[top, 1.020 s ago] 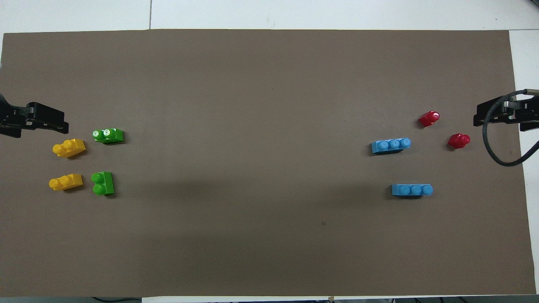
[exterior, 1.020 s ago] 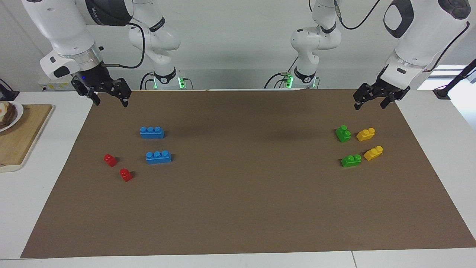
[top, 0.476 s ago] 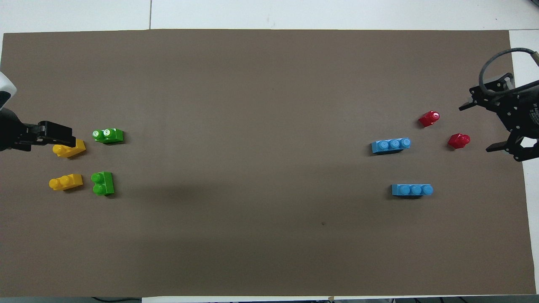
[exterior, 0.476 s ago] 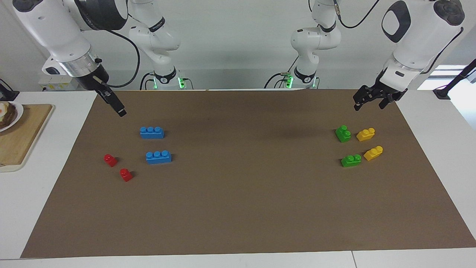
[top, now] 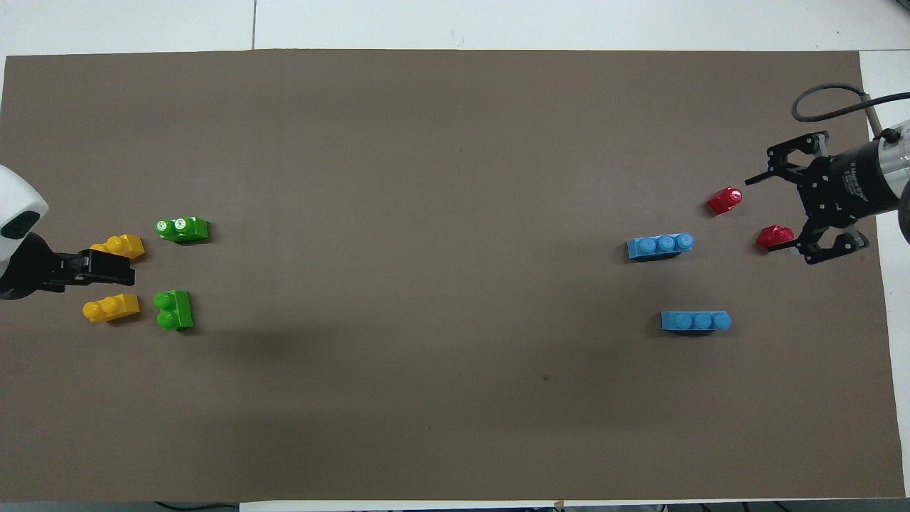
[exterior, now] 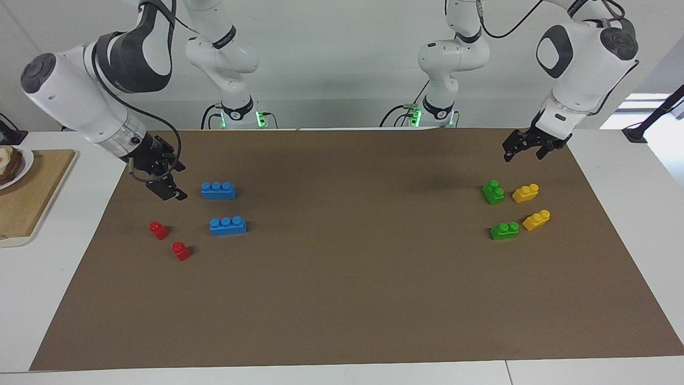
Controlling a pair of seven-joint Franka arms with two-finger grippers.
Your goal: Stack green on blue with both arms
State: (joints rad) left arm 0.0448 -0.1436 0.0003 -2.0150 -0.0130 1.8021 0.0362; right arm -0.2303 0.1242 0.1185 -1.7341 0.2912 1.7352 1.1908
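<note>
The table is seen in the facing view from a high camera set across from the robots, so that both arm bases are shown at the top of the frame and the whole brown mat (exterior: 342, 299) is taken in from some way off. In the overhead view the same mat (top: 455, 107) is looked down on steeply from above the robots' end, filling the frame. The mat is shared by both views, turned half round between them.

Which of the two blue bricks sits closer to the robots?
The blue brick beside the right gripper. It lies nearer the robots than its twin, which sits next to the red bricks.
</note>
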